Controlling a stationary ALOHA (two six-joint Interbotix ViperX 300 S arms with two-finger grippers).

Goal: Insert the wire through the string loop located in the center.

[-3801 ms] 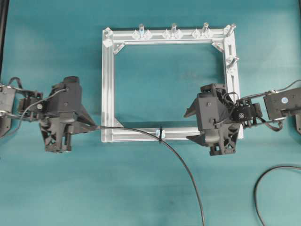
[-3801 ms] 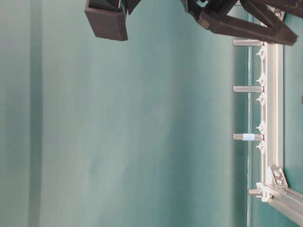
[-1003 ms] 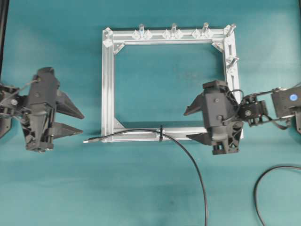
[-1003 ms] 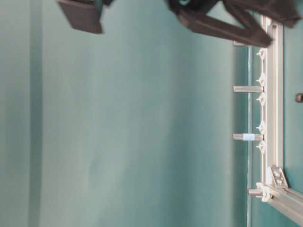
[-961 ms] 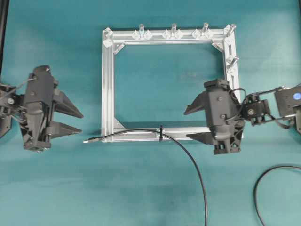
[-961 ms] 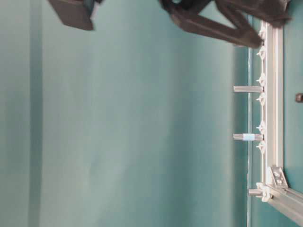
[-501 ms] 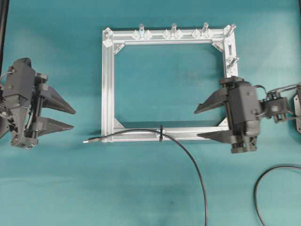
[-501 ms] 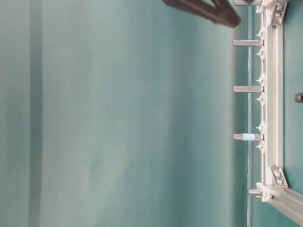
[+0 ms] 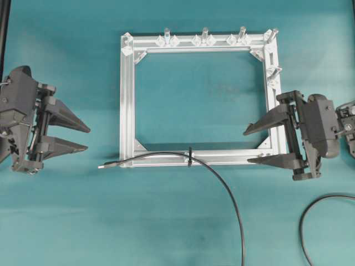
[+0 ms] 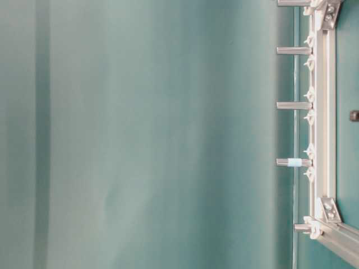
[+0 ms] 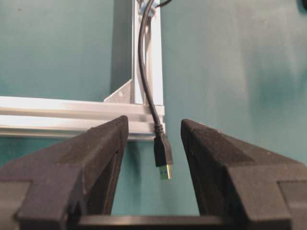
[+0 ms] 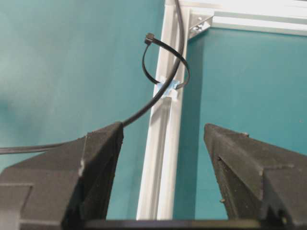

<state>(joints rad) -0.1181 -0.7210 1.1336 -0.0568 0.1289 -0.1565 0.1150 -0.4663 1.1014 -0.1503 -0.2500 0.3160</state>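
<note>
The wire (image 9: 222,183) lies on the teal table and runs up through the string loop (image 9: 189,157) on the near bar of the silver frame (image 9: 127,100). Its plug tip (image 9: 105,165) rests just left of the frame's near-left corner. My left gripper (image 9: 87,139) stands open a short way left of the plug, apart from it. In the left wrist view the plug (image 11: 163,154) lies free beyond the open left gripper (image 11: 154,122). My right gripper (image 9: 246,147) is open by the frame's right bar. Its wrist view shows the loop (image 12: 165,64) with the wire (image 12: 144,109) threaded through, ahead of the right gripper (image 12: 163,127).
A second black cable (image 9: 310,221) curls at the table's near right. Upright bolts (image 9: 204,33) and brackets line the frame's far bar. The table-level view shows only the frame (image 10: 325,84) and its posts (image 10: 293,105).
Both arms have drawn back from the frame, the left to the left and the right to the right. The wire and plug have stayed put in the loop.
</note>
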